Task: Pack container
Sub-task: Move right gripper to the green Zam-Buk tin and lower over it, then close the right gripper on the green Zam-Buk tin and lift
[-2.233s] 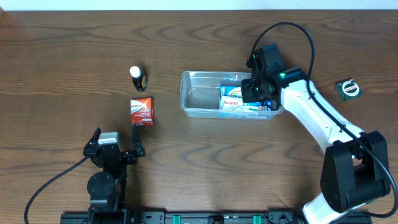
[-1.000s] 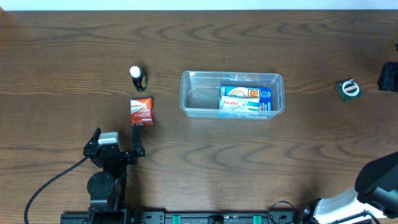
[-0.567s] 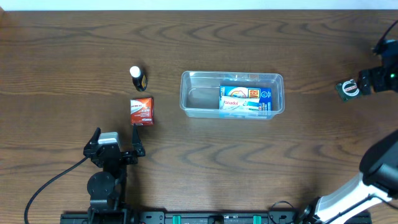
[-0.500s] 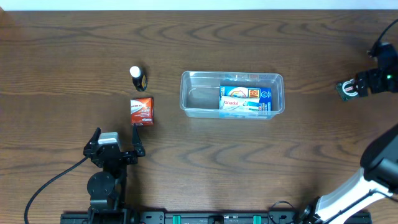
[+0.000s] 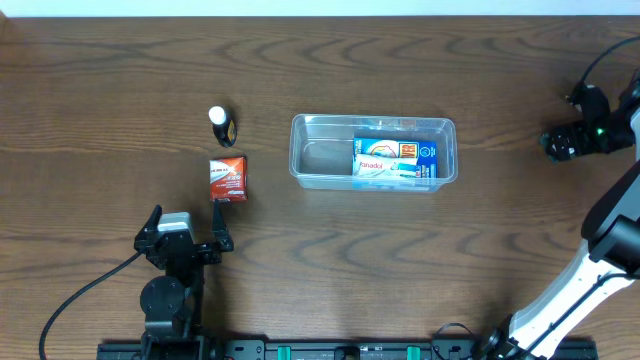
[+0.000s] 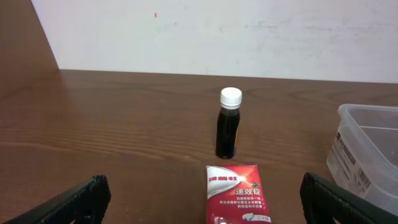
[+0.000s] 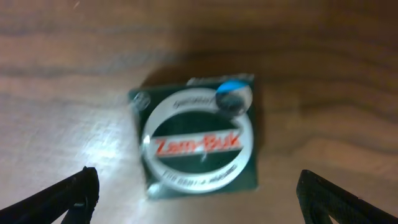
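**Right fingers wide over the balm tin; tub waits mid-table**

The right gripper (image 7: 199, 198) has its fingers spread as wide as they go and grips nothing; between and beneath them a green-edged Zam-Buk tin (image 7: 198, 146) lies flat on the table (image 5: 400, 270) near its right edge; the view is blurred, so whether anything touches the tin cannot be told. The left gripper (image 6: 208, 198) is likewise fully spread and empty, near the front edge, left of centre; it faces a red packet (image 6: 237, 194) and, just beyond that, an upright dark bottle with a white cap (image 6: 228, 127).

The container (image 5: 322, 160) stands about the middle of the table, well apart from both grippers; a blue-and-white Panadol box (image 5: 393, 160) fills its right half; the left half is bare.

The tub looks light, thin-walled and smooth; stiffest at the rim, and likely to flex or slip if squeezed mid-wall; should it need moving, a pinch over the rim at a short end or corner seems safest; a nudge while dropping items in could slide it.
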